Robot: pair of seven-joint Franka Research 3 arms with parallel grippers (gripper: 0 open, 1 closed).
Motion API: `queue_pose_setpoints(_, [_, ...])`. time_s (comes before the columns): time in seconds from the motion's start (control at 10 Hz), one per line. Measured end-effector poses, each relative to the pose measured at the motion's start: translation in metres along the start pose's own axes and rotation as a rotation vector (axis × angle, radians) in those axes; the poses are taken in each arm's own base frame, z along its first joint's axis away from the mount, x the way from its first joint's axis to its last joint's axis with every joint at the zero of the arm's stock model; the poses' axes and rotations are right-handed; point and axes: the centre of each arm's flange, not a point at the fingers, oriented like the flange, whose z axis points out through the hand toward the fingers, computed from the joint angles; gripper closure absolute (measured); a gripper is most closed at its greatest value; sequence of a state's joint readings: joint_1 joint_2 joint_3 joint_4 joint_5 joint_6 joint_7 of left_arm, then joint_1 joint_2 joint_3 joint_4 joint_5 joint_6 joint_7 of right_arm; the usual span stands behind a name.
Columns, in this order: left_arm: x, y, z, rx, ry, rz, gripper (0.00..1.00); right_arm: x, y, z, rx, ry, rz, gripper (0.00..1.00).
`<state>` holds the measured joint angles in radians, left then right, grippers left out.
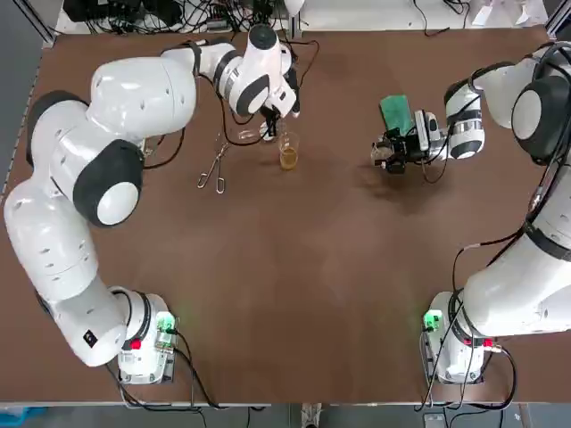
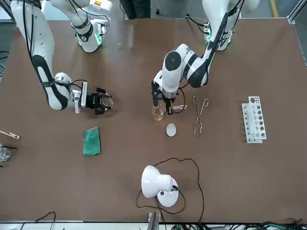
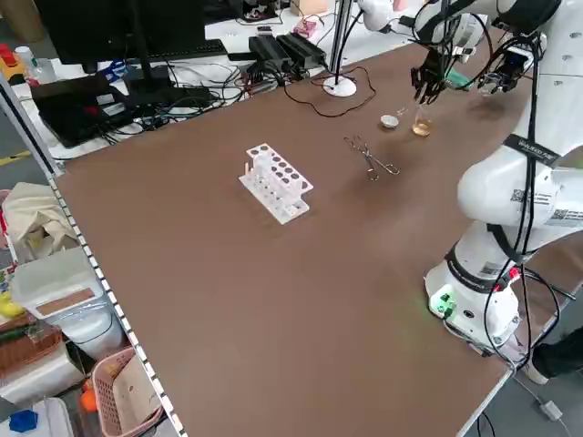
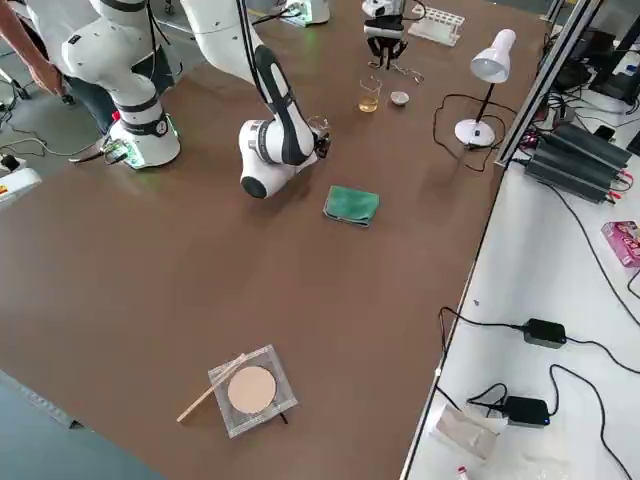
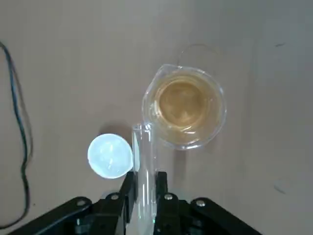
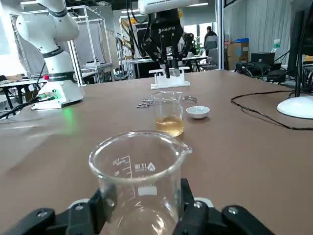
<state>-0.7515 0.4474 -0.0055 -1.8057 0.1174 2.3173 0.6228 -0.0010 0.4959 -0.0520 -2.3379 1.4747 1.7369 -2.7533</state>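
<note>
Left wrist view: clear test tube [image 5: 145, 161] by amber-filled beaker [image 5: 185, 105].

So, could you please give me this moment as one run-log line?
left gripper: shut on clear glass test tube, held level by amber-liquid glass beaker | right gripper: shut on empty clear glass beaker

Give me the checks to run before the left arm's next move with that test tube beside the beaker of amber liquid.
1. Grip: left gripper shut on test tube: ok.
2. Tube end centred over the amber beaker: not ok; it sits at the rim's edge, on the side of the white dish.
3. Tube free of contact with the rim: cannot tell.
4. Amber beaker upright on the table: ok.
5. Other arm out of the way: right gripper shut on empty beaker, well apart: ok.
6. Tongs lying apart from the amber beaker: ok.
</note>
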Motion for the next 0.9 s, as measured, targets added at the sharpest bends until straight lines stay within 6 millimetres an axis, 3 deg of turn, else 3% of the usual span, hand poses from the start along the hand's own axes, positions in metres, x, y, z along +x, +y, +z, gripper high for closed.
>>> queue_pose_setpoints(0.9, [0.022, 0.02, 0.008, 0.049, -0.118, 0.029, 0.78, 0.0, 0.0, 0.0, -0.001, 0.0, 0.0, 0.41])
